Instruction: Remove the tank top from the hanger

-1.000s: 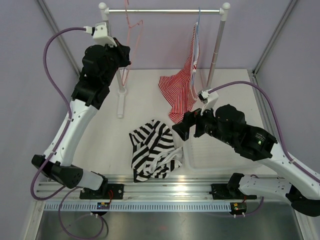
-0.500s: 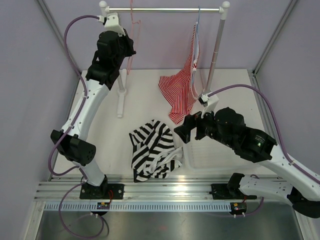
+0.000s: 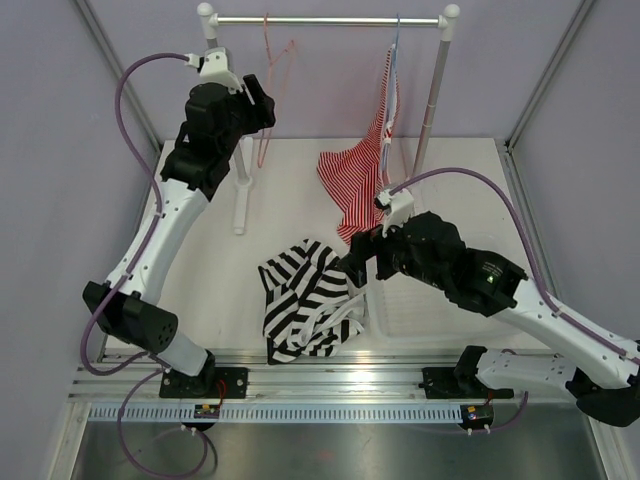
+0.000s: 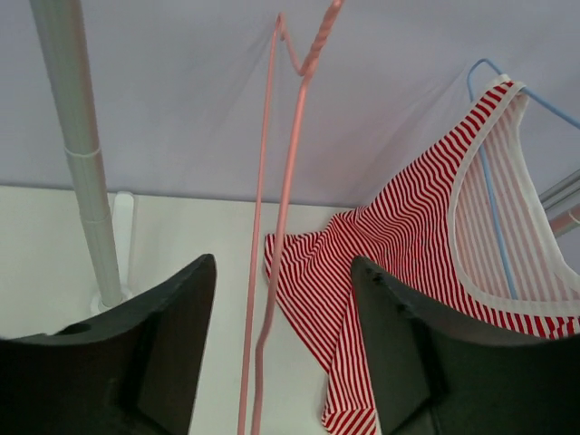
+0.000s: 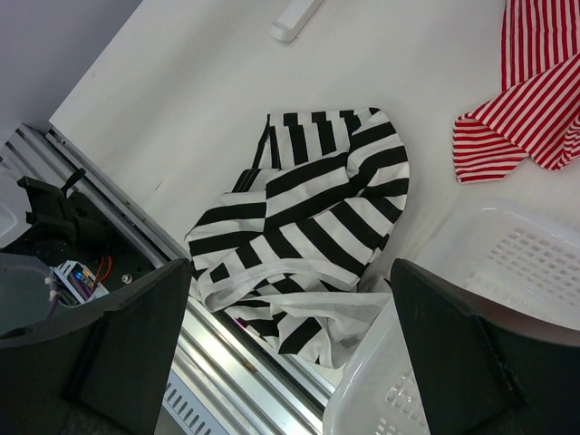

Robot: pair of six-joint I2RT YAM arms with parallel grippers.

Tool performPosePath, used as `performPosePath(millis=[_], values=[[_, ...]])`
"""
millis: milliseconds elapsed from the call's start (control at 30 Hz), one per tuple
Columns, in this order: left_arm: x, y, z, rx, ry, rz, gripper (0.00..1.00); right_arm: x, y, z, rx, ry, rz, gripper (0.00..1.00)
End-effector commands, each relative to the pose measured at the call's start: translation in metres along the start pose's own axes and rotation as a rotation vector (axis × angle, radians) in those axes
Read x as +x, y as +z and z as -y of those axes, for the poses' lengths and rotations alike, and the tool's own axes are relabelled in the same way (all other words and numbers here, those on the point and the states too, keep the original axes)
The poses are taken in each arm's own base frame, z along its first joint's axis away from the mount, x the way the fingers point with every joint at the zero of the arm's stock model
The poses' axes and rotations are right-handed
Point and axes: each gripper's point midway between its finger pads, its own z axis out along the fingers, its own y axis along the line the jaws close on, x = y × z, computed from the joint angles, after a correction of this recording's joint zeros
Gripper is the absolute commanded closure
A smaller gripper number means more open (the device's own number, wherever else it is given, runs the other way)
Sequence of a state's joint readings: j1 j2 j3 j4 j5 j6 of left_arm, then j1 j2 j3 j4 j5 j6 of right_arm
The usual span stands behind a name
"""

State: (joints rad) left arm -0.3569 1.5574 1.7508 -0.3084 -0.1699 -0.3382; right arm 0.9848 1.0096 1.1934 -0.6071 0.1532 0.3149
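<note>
Now both are gaping: left tool point(image 4: 281, 272) straddling the hanger point(image 4: 288, 172) upper left, right tool point(image 5: 290, 272) hovering over the tank top point(image 5: 308, 208).

Lab test cell — plain lilac walls point(image 3: 50, 150), aluminium mounting rail point(image 3: 340, 378).

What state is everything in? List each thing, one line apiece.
Pink hanger: bare, hanging on the rail.
Tank top: off the pink hanger, crumpled on the table.
Red striped top: hanging on a blue hanger.
Left gripper: open, fingers either side of the pink hanger.
Right gripper: open, above the tank top, holding nothing.
</note>
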Motion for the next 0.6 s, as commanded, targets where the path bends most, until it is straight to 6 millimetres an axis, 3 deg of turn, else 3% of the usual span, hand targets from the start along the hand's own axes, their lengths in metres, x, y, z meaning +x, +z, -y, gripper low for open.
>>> performPosePath(millis=[0,33,67,133,167,233,267,367,400,500,567], values=[[-0.053,-0.036,0.015,0.059,-0.028,0.125,0.29,-0.007,0.009,-0.01,-0.041,-0.027,0.024,0.01],[-0.061,-0.048,0.015,0.058,-0.035,0.138,0.23,0.0,0.019,-0.009,-0.029,-0.036,-0.002,0.01],[-0.062,-0.056,0.011,0.043,-0.041,0.137,0.01,0.003,0.024,-0.009,-0.027,-0.043,-0.016,0.0],[-0.057,-0.074,-0.003,-0.021,-0.056,0.119,0.01,0.014,0.041,-0.007,-0.007,-0.059,-0.068,0.01],[-0.06,-0.095,-0.009,-0.035,-0.063,0.128,0.01,0.015,0.046,-0.006,0.006,-0.061,-0.075,0.0],[-0.046,-0.118,-0.028,-0.115,-0.08,0.084,0.01,0.027,0.064,-0.002,0.035,-0.071,-0.124,0.0],[-0.042,-0.14,-0.039,-0.149,-0.086,0.088,0.01,0.03,0.07,-0.002,0.032,-0.074,-0.135,0.0],[-0.01,-0.176,-0.067,-0.241,-0.098,0.031,0.01,0.052,0.092,-0.002,0.03,-0.095,-0.212,0.0],[0.007,-0.197,-0.08,-0.263,-0.095,0.019,0.01,0.059,0.097,-0.004,0.016,-0.106,-0.234,0.01],[0.024,-0.233,-0.09,-0.246,-0.091,0.021,0.01,0.084,0.116,-0.008,-0.021,-0.136,-0.319,0.0],[0.048,-0.241,-0.1,-0.259,-0.055,-0.032,0.01,0.1,0.13,-0.002,0.005,-0.143,-0.365,0.0]])
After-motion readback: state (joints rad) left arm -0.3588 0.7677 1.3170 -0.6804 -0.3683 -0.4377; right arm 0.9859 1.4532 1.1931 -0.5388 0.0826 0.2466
